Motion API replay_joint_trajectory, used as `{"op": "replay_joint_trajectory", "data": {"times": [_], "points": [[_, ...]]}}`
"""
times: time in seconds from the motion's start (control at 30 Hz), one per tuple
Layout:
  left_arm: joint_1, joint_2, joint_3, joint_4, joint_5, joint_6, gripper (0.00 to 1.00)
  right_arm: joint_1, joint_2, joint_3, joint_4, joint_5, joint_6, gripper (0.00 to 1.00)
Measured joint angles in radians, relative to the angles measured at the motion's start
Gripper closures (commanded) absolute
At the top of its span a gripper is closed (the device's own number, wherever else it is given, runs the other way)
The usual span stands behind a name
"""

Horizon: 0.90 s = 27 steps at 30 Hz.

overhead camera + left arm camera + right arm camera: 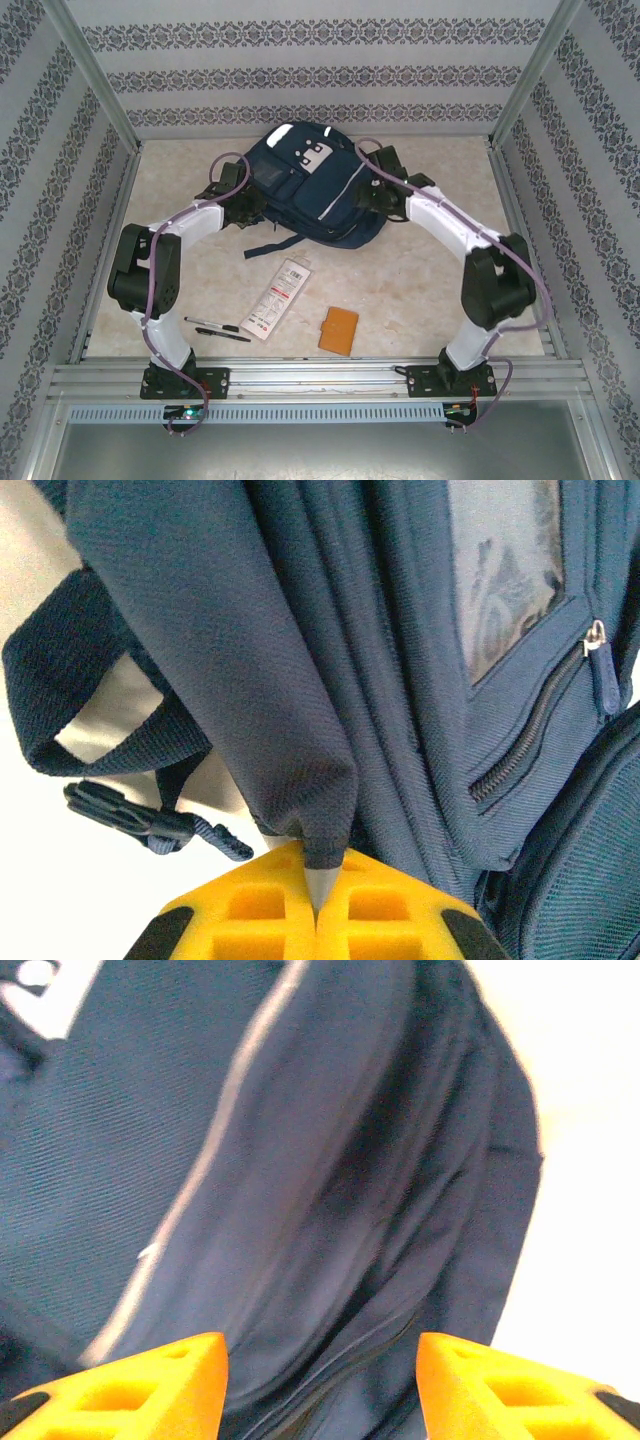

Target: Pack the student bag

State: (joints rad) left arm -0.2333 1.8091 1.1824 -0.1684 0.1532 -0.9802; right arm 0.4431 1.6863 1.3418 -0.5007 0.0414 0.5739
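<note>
Top external shows pens (pixel 216 329), a packet (pixel 277 298) and an orange wallet (pixel 338 330) near us on the bench (pixel 420 290), the backpack (pixel 305 185) flat beyond them at the far middle. Our left jaws pinch a fold of its fabric; the right jaws stand apart astride its side, holding nothing, so we should close them there and lift evenly.

no legible text, neither on student bag (pixel 305 190) nor white packet (pixel 277 297)
</note>
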Motion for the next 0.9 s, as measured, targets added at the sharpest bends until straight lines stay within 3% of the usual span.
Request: {"op": "replay_joint_trajectory", "data": {"times": [0.1,0.2,0.27,0.43,0.77,0.9], "points": [[0.0,-0.005,-0.006,0.005,0.014,-0.043,1.0,0.177,-0.065,-0.064,0.055,-0.039,0.059,0.46],[-0.001,-0.019,-0.005,0.001,0.034,-0.074,1.0,0.338,-0.005,-0.069,0.142,-0.09,0.115,0.44],[-0.002,-0.029,-0.005,-0.003,0.051,-0.09,1.0,0.391,0.066,-0.052,0.179,-0.096,0.148,0.44],[-0.003,-0.054,-0.005,-0.013,0.1,-0.133,1.0,0.412,0.256,0.043,0.226,-0.04,0.224,0.49],[-0.003,-0.084,-0.018,-0.02,0.164,-0.185,1.0,0.411,0.387,0.238,0.242,0.194,0.263,0.63],[-0.002,-0.084,-0.029,-0.017,0.164,-0.196,1.0,0.41,0.437,0.295,0.203,0.249,0.265,0.77]]}}
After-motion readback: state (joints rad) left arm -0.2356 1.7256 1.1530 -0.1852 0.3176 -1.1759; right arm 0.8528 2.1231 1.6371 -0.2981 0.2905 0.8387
